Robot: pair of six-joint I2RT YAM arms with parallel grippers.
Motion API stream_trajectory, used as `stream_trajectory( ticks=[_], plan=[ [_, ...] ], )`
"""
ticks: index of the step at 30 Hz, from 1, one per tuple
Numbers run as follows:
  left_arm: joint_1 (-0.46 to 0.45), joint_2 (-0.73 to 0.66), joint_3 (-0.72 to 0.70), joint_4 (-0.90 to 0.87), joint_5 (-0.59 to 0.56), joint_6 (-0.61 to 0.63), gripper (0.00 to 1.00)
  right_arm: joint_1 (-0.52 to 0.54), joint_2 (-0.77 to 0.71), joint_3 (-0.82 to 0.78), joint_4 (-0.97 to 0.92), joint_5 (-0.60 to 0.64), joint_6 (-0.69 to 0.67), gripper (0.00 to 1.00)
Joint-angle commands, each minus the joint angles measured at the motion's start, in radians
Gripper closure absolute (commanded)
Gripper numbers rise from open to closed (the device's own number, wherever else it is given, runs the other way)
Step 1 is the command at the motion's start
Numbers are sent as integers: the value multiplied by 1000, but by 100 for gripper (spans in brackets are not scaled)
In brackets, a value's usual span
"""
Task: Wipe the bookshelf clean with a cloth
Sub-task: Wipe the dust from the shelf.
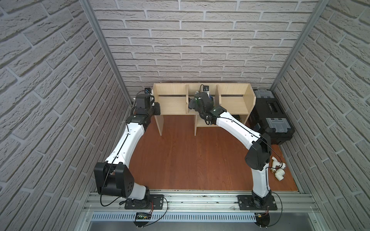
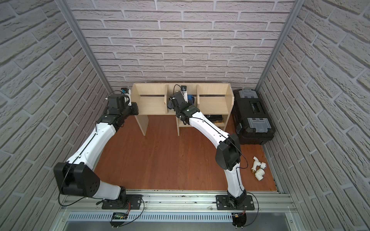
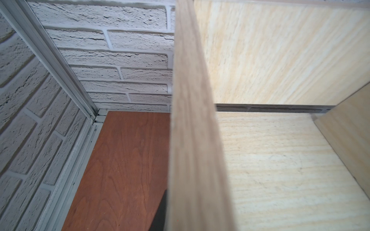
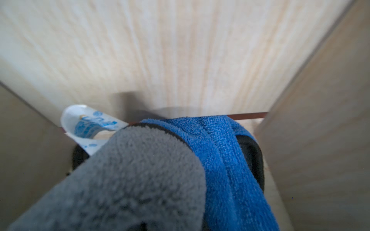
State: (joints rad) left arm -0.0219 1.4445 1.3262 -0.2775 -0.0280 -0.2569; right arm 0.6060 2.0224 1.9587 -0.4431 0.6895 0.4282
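Though the cloth [image 4: 140, 170] mostly hides the right fingers [image 4: 251, 154] pinching it, left fingers [image 3: 160, 212] clamp the bookshelf [image 1: 174, 104] wall.

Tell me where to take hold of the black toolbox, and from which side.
Grip what looks like the carry handle on top of the black toolbox, midway between its two grey covers, coming from above. The box stands lid-up, hemmed in by the bookshelf and the brick wall, so its sides look hard to reach.
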Motion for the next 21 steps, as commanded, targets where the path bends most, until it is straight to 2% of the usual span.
stream_trajectory(
  ticks=[1,4,7,10,14,18,21],
  plan=[
    [5,-39,-22,-20,114,-125,100,-6,-88,-61,-10,125,-16,97],
    [12,-32,-23,-20,121,-131,100,-4,-91,-79,-19,23,-1,97],
    [14,-30,-25,-15,121,-130,100,1,-74,-78,29,-247,-18,97],
    [14,-27,-28,-13,119,-128,100,15,-65,-75,57,-386,-8,97],
    [14,-22,-31,-7,130,-125,100,26,-127,-124,66,-345,15,97],
    [13,-36,-31,11,185,-141,99,33,-310,-271,165,-342,0,97],
    [14,-73,-53,34,191,-163,73,55,-459,-372,203,-326,-34,97]
  ],
)
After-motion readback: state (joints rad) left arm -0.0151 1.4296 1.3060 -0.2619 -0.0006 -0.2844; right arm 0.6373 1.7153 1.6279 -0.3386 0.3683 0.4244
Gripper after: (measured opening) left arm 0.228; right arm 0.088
